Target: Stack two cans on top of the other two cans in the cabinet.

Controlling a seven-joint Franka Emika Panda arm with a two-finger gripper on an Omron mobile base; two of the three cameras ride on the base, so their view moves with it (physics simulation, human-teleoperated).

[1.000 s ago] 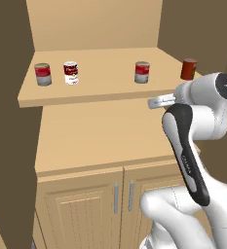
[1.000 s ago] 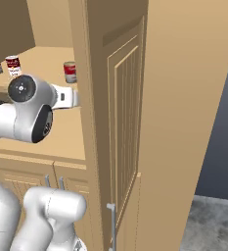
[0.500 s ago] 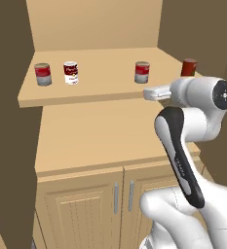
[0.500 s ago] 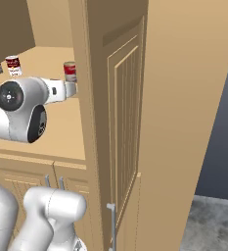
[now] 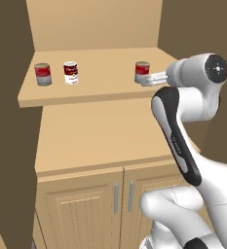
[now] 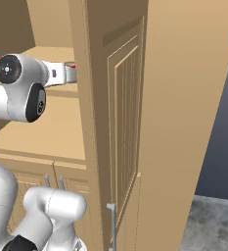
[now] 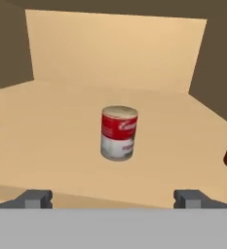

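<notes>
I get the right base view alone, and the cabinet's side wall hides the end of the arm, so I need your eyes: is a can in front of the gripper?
Observer: Yes. In the hand view a red-and-grey can stands upright on the shelf, straight ahead of the gripper.
Operator: Are the jaws on it?
Observer: No. They stand wide open, short of the can, with nothing between them.
Operator: What else is on that shelf?
Observer: The left base view shows two more far to the left: a dark-red-and-white labelled can and a second red-and-grey can, side by side but apart.
</notes>
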